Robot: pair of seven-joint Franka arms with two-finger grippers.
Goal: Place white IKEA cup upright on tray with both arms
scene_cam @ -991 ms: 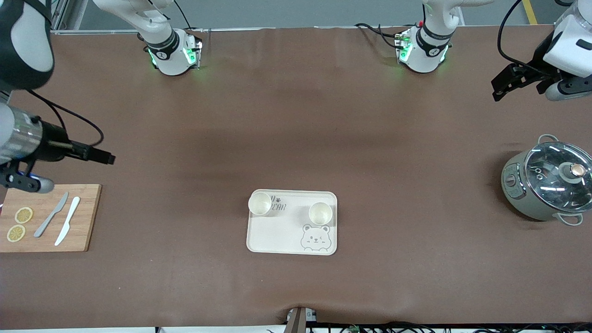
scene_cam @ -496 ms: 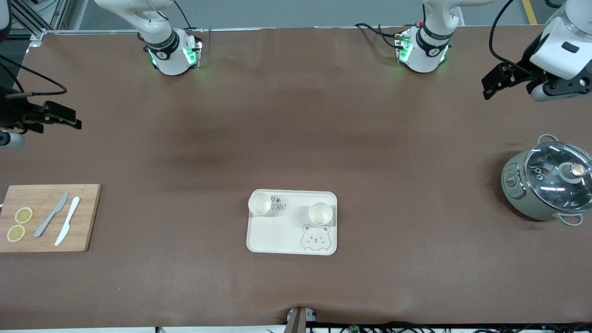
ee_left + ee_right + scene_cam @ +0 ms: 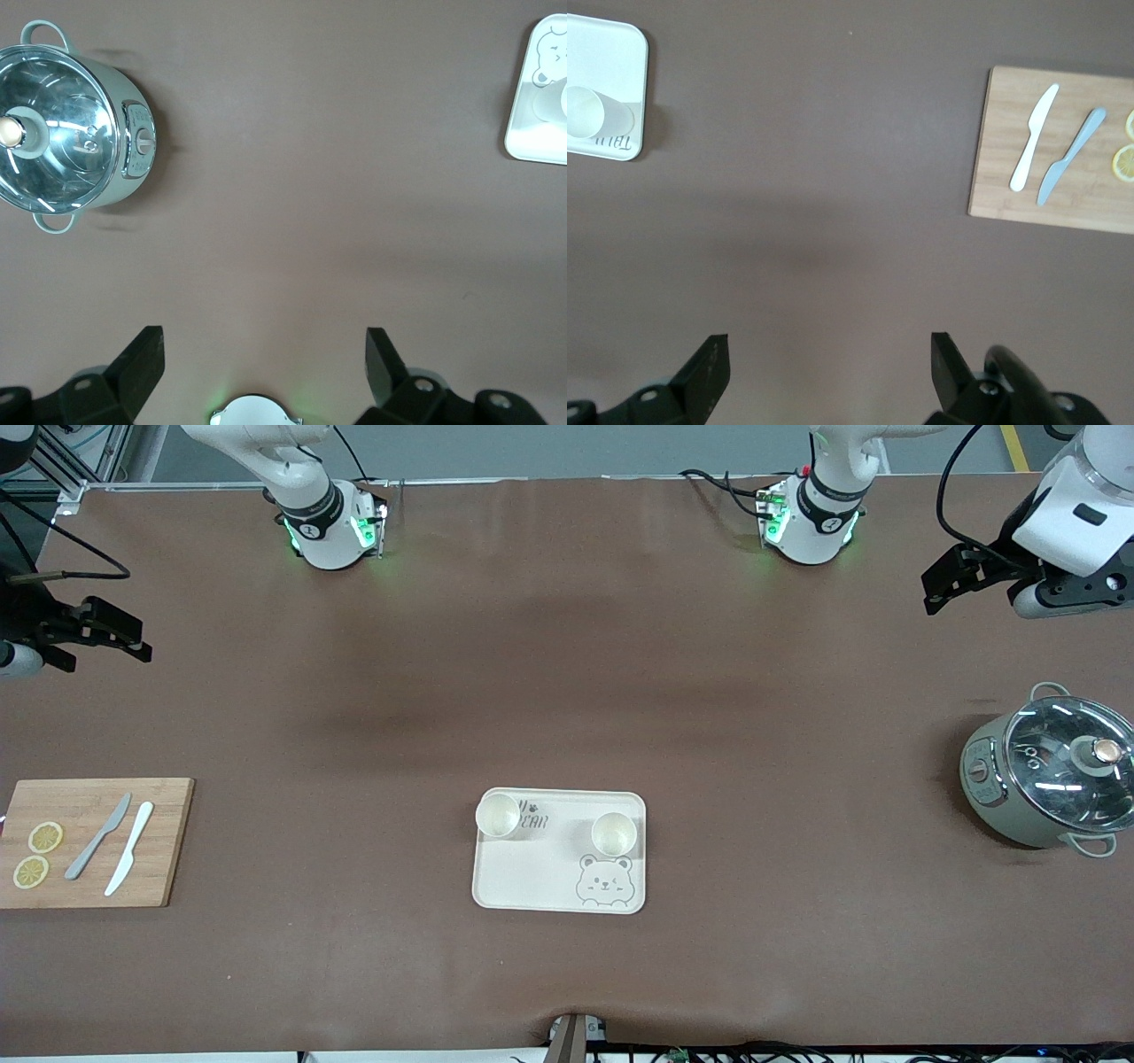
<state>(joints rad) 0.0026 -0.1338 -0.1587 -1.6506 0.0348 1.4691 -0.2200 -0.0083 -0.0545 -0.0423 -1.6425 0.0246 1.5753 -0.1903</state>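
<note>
The cream tray (image 3: 532,877) with a bear drawing lies near the middle of the table. Two white cups stand upright on it, one (image 3: 498,816) toward the right arm's end and one (image 3: 614,833) toward the left arm's end. My left gripper (image 3: 939,587) is open and empty, high over the bare table at the left arm's end; its wrist view (image 3: 264,354) shows the tray's corner (image 3: 532,142). My right gripper (image 3: 133,642) is open and empty over bare table at the right arm's end; its wrist view (image 3: 830,359) shows a cup (image 3: 589,112) on the tray (image 3: 611,53).
A grey-green pot with a glass lid (image 3: 1050,775) stands at the left arm's end. A wooden cutting board (image 3: 89,802) with two knives and two lemon slices lies at the right arm's end. The arm bases (image 3: 328,527) (image 3: 811,522) stand along the table's back edge.
My right gripper has swung up from above the cutting board toward the table's edge. My left gripper shifted slightly. The cups and the tray have not moved.
</note>
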